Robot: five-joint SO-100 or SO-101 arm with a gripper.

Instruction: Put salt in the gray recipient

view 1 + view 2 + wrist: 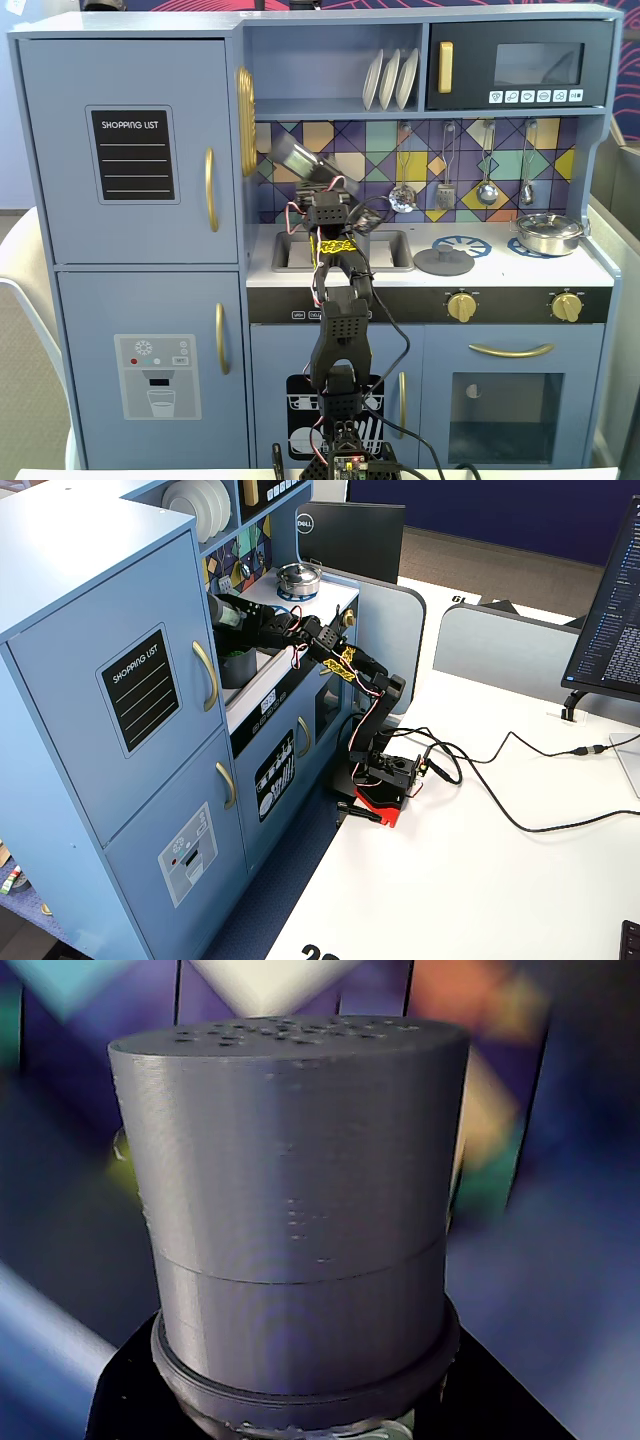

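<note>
My gripper (322, 188) is shut on the salt (293, 157), a slim clear shaker with a gray cap. It holds the shaker tilted, cap toward the upper left, above the sink in front of the tiled wall. In the wrist view the cap (290, 1190) with its small holes fills the frame, and the black jaws close round its base, gripper (300, 1428). In a fixed view from the side, the gripper (252, 622) holds the salt (224, 612) just above the dark gray recipient (238, 668), which sits in the sink recess. From the front the arm hides the recipient.
A flat gray lid with a knob (443, 260) lies on the left burner. A shiny steel pan (548, 233) stands on the right burner. Utensils (486, 190) hang on the wall. The sink (290, 250) has gray walls. The fridge side panel (245, 120) stands close on the left.
</note>
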